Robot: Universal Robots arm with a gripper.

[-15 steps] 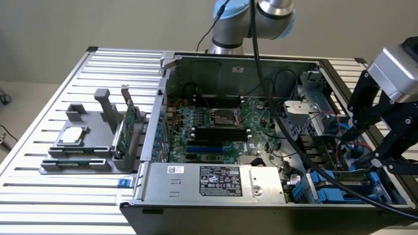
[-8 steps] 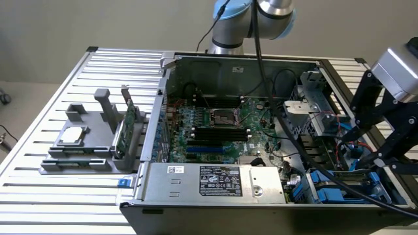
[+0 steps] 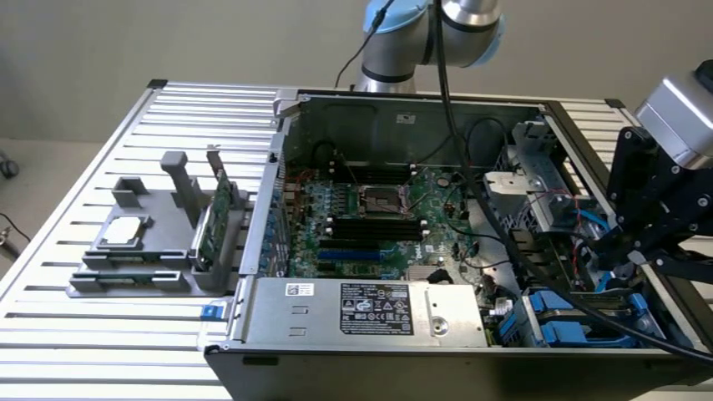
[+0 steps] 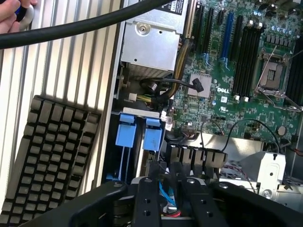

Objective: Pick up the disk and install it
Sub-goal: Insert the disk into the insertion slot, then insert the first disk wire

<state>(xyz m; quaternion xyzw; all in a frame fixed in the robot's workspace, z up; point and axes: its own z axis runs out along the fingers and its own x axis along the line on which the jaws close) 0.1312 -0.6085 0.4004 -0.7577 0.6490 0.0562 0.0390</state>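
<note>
Two bright blue carriers stand edge-up side by side in the drive bay at the case's front corner (image 3: 557,324). The one nearer my gripper (image 4: 152,135) looks like the disk's frame, and the other blue carrier (image 4: 125,135) is beside it. Their silver bodies are hidden in the bay. My black gripper (image 3: 626,266) hangs over the case's side on the exterior view's right, just above the bay. In the wrist view the gripper (image 4: 164,166) has its fingers (image 4: 147,189) a small gap apart, with only blue and red cables showing through the gap. Nothing is held.
The open computer case holds the motherboard (image 3: 368,209), the power supply (image 3: 368,307) and a silver drive cage (image 3: 523,188). A grey fixture (image 3: 145,251) with a chip and a green card sits on the slatted table. A keyboard (image 4: 47,161), a thick black cable (image 4: 71,28) and a hand (image 4: 9,12) lie outside the case.
</note>
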